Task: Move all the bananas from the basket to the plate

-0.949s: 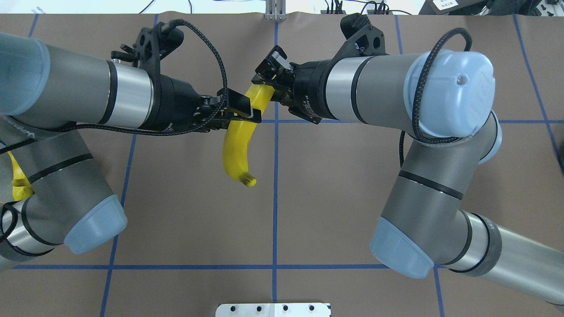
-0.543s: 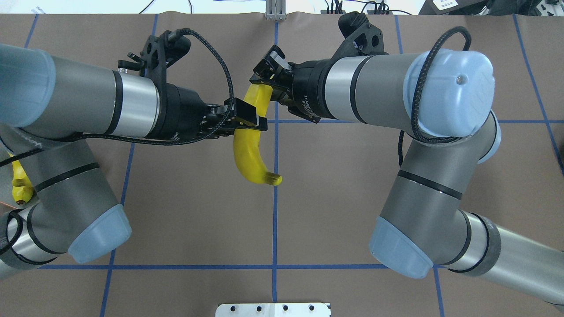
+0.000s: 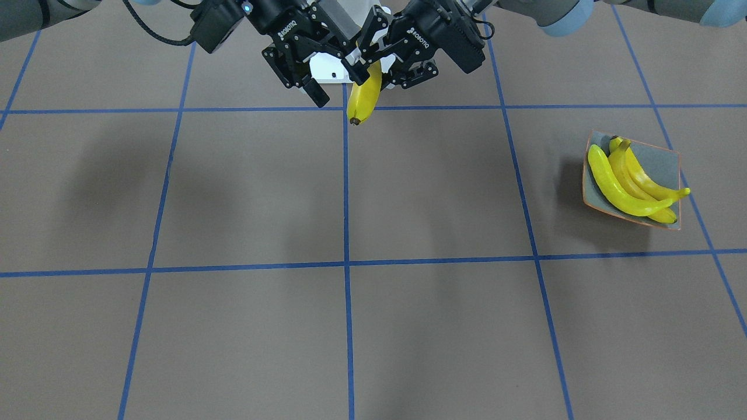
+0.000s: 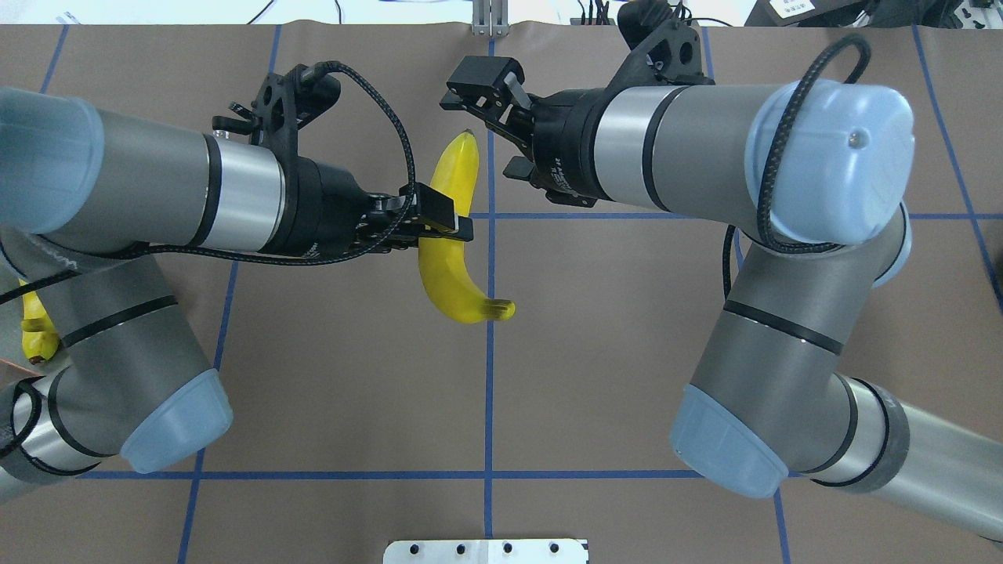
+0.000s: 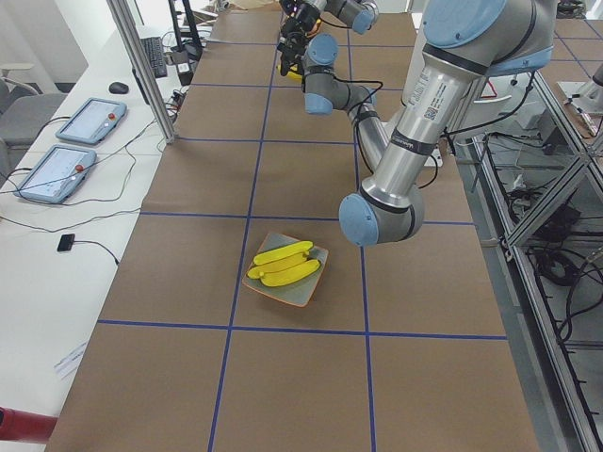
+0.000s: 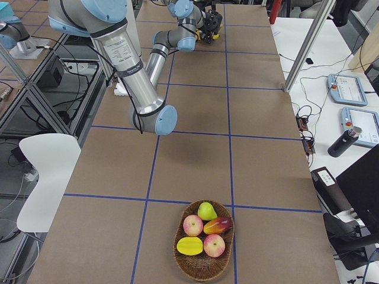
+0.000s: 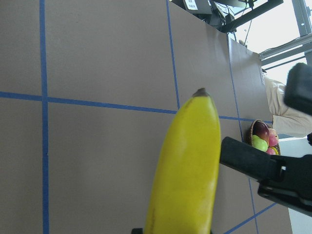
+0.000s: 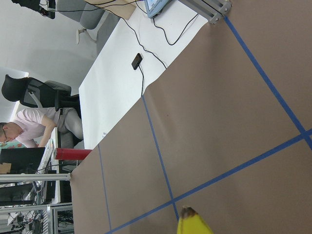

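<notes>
Held banana [image 4: 450,251]: clamped near mid-length in the left pincer, lifted clear of the counter [image 4: 353,368], over the central blue line; dark tip pointing away from the robot, toward the right pincer.
Left pincer [image 4: 449,218]: narrowed onto the held banana, one finger on each side of it.
Right pincer [image 4: 487,125]: spread wide and holding nothing, just beside the banana's far tip, not touching it.
Other bananas [image 3: 627,186]: three, lying side by side on the plate, overlapping; one tip poking past the rim.
Plate [image 3: 663,165]: flat on the counter, well off to the robot's left, far from both pincers.
Basket [image 6: 198,273]: on the counter at the robot's right end, well apart from the plate.
Fruit [image 6: 204,228]: apples, a green pear and two more pieces in the basket; no yellow curved shape among them.
</notes>
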Robot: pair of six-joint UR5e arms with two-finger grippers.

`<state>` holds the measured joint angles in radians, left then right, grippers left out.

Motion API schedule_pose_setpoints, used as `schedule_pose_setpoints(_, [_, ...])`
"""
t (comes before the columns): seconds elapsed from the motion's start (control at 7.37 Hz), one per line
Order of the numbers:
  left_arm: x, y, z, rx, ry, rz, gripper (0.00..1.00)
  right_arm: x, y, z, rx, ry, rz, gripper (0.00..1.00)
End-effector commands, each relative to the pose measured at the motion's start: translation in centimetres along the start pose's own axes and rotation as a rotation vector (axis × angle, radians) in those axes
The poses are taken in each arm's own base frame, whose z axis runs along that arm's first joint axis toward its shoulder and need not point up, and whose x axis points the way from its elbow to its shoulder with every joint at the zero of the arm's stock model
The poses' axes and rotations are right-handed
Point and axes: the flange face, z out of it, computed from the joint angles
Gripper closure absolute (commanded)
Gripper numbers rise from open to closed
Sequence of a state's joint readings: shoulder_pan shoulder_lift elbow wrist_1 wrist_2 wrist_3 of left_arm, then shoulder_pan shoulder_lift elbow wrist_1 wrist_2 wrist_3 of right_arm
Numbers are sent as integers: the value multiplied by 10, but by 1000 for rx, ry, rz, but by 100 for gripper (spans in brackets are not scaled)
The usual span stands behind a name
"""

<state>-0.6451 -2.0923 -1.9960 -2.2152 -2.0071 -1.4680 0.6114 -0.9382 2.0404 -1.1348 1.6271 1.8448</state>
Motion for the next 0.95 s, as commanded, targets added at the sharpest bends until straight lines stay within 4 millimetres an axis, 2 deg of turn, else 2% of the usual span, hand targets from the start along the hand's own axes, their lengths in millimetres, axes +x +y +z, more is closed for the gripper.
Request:
schedule_pose_setpoints(0.0, [-11,0,-2,-1,-20,-9,100,18,-46,-13,21,48,-4,0])
schedule_pose_setpoints(0.14, [-39,2,-5,-1,-67,-30,100,41,-79,-20,31,105,-49,0])
schedule_pose_setpoints(0.27, [-63,-8,-13,25,-110,-45,100,68,-113,-23,52,175,-105,0])
schedule_pose_setpoints(0.41, [-98,-17,-28,41,-171,18,100,94,-147,-21,57,258,-145,0])
schedule_pose_setpoints(0.54, [-143,-22,-46,43,-251,102,100,125,-182,-26,59,342,-200,0])
schedule_pose_setpoints(0.68, [-187,-26,-69,25,-327,208,100,167,-217,-46,56,423,-295,0])
schedule_pose_setpoints(0.81, [-218,-28,-93,-2,-376,276,100,212,-249,-77,40,498,-358,0])
